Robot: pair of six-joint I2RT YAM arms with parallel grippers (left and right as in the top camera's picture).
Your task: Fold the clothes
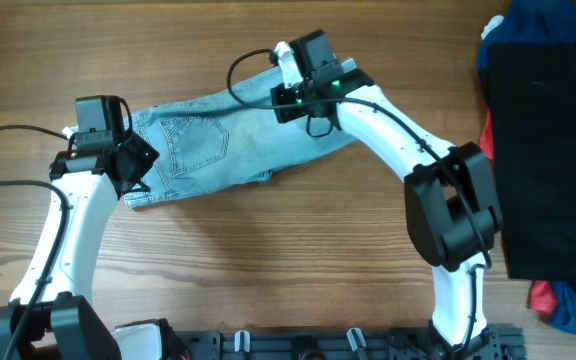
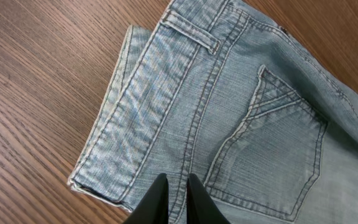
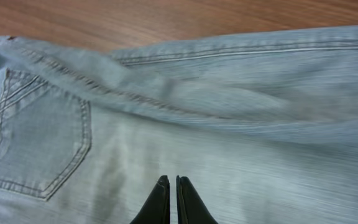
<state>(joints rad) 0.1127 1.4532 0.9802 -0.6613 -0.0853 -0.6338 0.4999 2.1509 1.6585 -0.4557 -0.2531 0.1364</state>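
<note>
- The shorts [image 1: 208, 150] are lying flat on the table [image 1: 268, 280].
- Your left gripper [image 2: 175, 182] is hovering narrow over the shorts' waistband. Your right gripper [image 3: 170, 180] is hanging nearly closed over their leg. Neither is visibly holding cloth.
- You are needing wider jaws before pinching both layers.

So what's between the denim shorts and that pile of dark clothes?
Bare table, crossed above by the right arm; the overhead view shows it.

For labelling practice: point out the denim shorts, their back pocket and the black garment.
denim shorts [image 1: 258, 150]: overhead view, leg fabric.
back pocket [image 2: 272, 155]: left wrist view, pocket centre.
black garment [image 1: 548, 160]: overhead view, its middle.
</note>
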